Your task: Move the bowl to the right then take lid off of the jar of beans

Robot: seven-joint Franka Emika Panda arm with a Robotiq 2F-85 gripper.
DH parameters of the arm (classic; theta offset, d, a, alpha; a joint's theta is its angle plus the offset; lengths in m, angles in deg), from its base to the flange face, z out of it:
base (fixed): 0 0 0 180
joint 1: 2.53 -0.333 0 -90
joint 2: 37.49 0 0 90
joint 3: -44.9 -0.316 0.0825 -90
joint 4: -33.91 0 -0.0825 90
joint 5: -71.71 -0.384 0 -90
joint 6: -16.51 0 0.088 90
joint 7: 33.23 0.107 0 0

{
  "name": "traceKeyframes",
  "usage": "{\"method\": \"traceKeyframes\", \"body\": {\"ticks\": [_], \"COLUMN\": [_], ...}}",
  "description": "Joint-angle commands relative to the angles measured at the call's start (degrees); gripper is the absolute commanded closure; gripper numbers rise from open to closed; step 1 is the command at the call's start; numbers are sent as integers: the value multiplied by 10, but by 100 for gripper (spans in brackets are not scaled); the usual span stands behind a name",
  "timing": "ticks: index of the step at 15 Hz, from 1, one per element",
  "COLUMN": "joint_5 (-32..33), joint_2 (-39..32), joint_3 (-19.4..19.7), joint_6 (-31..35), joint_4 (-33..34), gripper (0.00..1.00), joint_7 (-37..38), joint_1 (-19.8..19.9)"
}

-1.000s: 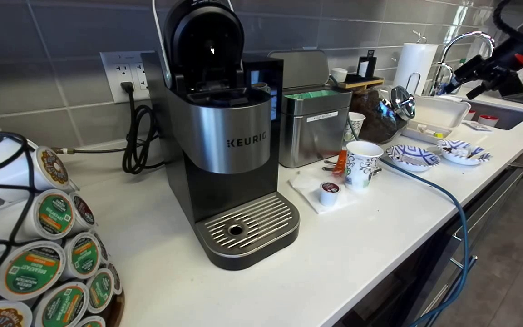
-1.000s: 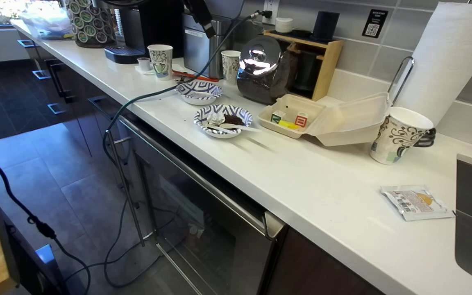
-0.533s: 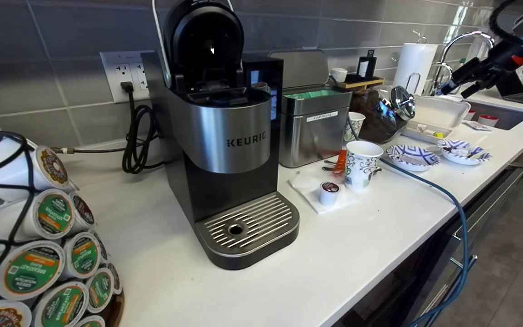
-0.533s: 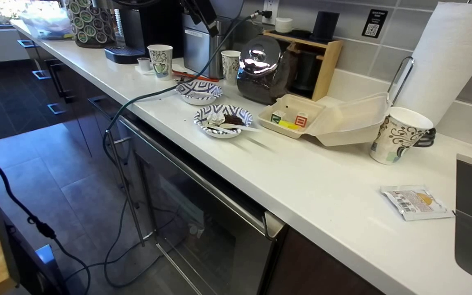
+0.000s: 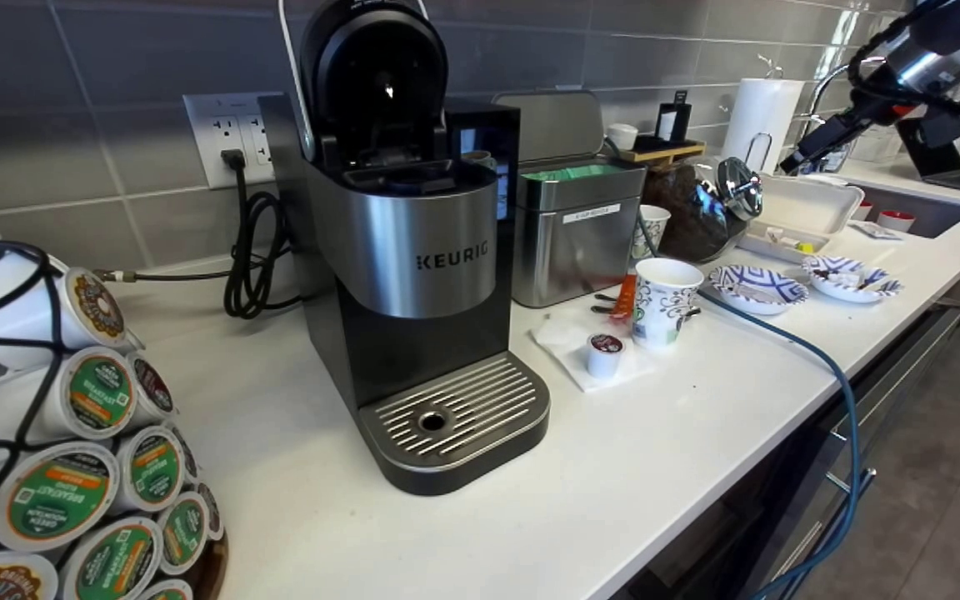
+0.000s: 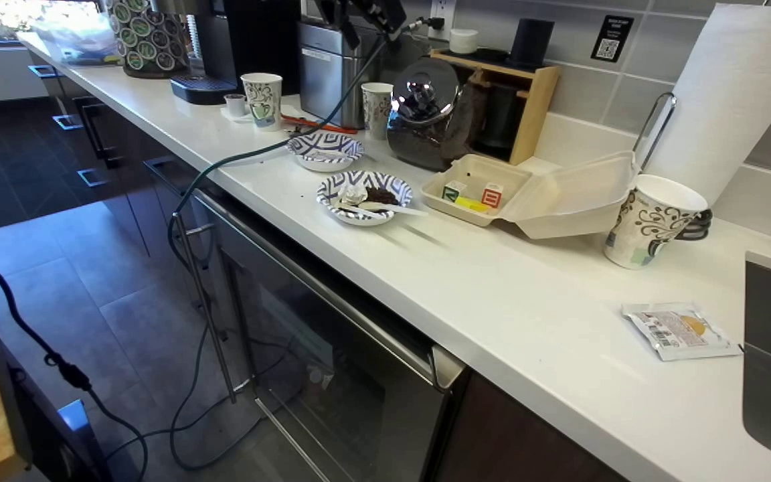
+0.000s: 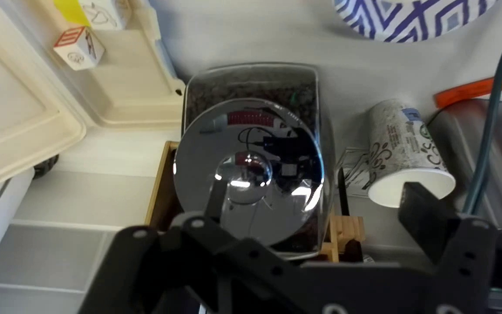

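Since half a second ago, the arm [image 5: 923, 70] and the pincer [image 7: 315, 194] have moved left across the upper right of an exterior view; the jar [image 7: 251, 78], the food bowl [image 6: 365, 179] and the matching bowl [image 6: 322, 140] stay where they were. Only the wrist view makes the pincer's state plain: its jaws stand spread wide at the bottom of the frame. It also looks down on the shiny lid [image 7: 242, 144], in place on the jar, with dark beans [image 7: 216, 91] behind the glass. In both exterior views the blue-and-white bowls lie just beside each other on the table [image 6: 533, 288], near the jar. Only an exterior view shows, at right, a paper cup [image 6: 650, 221] beside the paper roll [image 6: 727, 94]; only an exterior view shows, at upper right, red-and-white cups [image 5: 895, 221] in the sink [image 5: 947, 212]. Part of the lid is hidden by the pincer in the wrist view. A bowl is cut off at the upper right there; which of the two cannot be told. The top edge of an exterior view crops the arm, leaving a dark shape overlapping the bin [image 6: 320, 77].
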Motion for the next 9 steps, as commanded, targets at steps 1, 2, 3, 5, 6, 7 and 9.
{"method": "traceKeyframes", "body": {"ticks": [1,2,3,5,6,7,9], "joint_5": [-16,-16,-16,-4,-4,-4,-11], "joint_2": [-84,-97,-107,-82,-83,-83,-85], "joint_3": [0,1,2,2,2,2,-3], "joint_6": [-34,-44,-58,-27,-27,-27,-36], "joint_4": [112,132,148,110,110,110,115], "gripper": [0,0,0,0,0,0,0], "joint_7": [-27,-22,-14,-9,-9,-9,-22], "joint_1": [21,27,33,22,23,23,27]}}
